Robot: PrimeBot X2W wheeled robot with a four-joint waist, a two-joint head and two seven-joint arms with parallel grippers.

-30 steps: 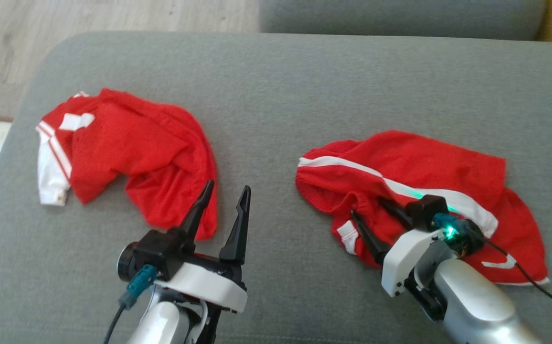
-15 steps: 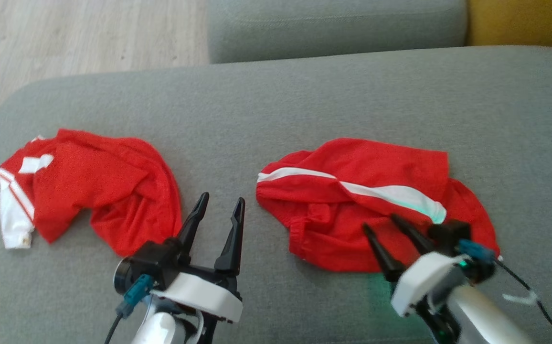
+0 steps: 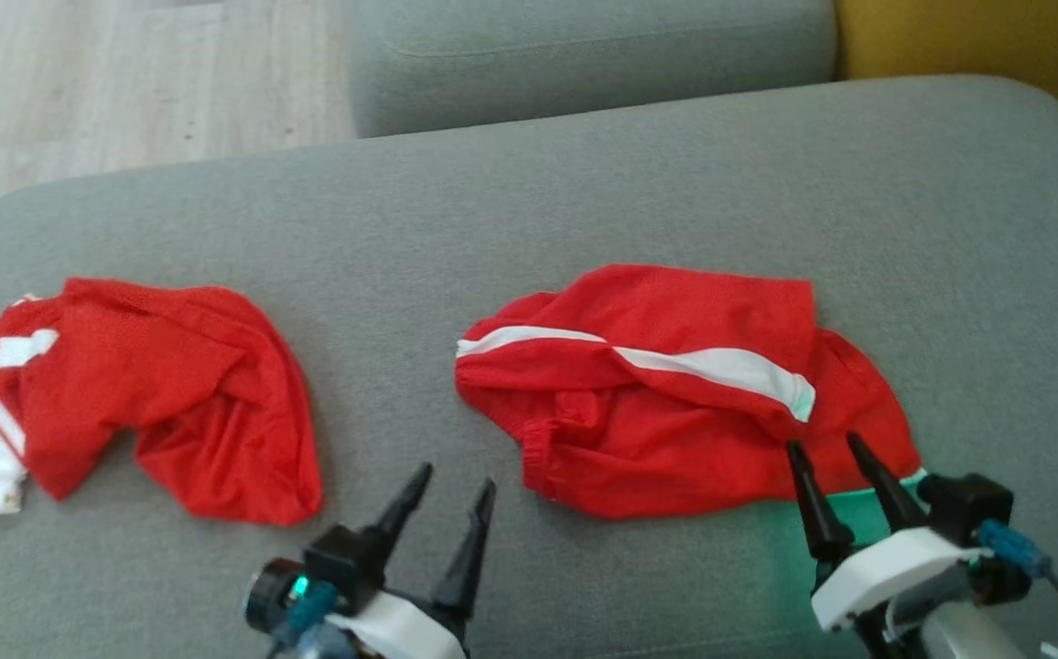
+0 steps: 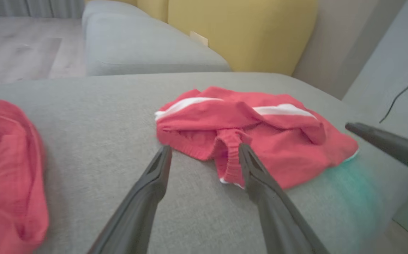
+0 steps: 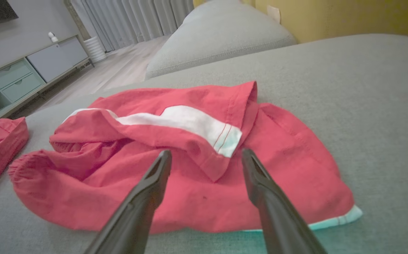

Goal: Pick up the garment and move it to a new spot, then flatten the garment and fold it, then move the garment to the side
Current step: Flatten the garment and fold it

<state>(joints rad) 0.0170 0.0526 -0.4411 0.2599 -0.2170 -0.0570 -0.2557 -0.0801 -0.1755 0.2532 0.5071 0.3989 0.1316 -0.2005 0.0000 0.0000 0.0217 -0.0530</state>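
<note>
Two red garments lay well apart on a grey sofa cushion (image 3: 584, 201). The red jersey (image 3: 154, 394) sat crumpled at the cushion's left end in the head view, its white sleeve with red stripes turned toward the left edge and a small white patch showing near the shoulder. Any lettering on it was hidden in the folds. The red shorts (image 3: 675, 430), with a white side stripe and a gathered elastic waistband, lay bunched right of centre. The left gripper (image 3: 456, 476) was low at the cushion's near edge, between the two garments and touching neither. Its jaws stood apart with nothing between them, and its fingers pointed toward the gap and the waistband end of the shorts. The right gripper (image 3: 824, 442) was at the near right corner of the shorts, its jaws likewise spread and empty. Its fingertips lay over the hem of the shorts in the head view, but whether they touched the cloth could not be told. A green glow (image 3: 767, 522) fell on the cushion beside that hem. Beyond the cushion were a second grey cushion (image 3: 584, 55), pale wooden floor (image 3: 126, 82) and a yellow surface (image 3: 950, 37). The right wrist view also showed a low cabinet (image 5: 31, 70) and grey curtains (image 5: 137, 17).
</note>
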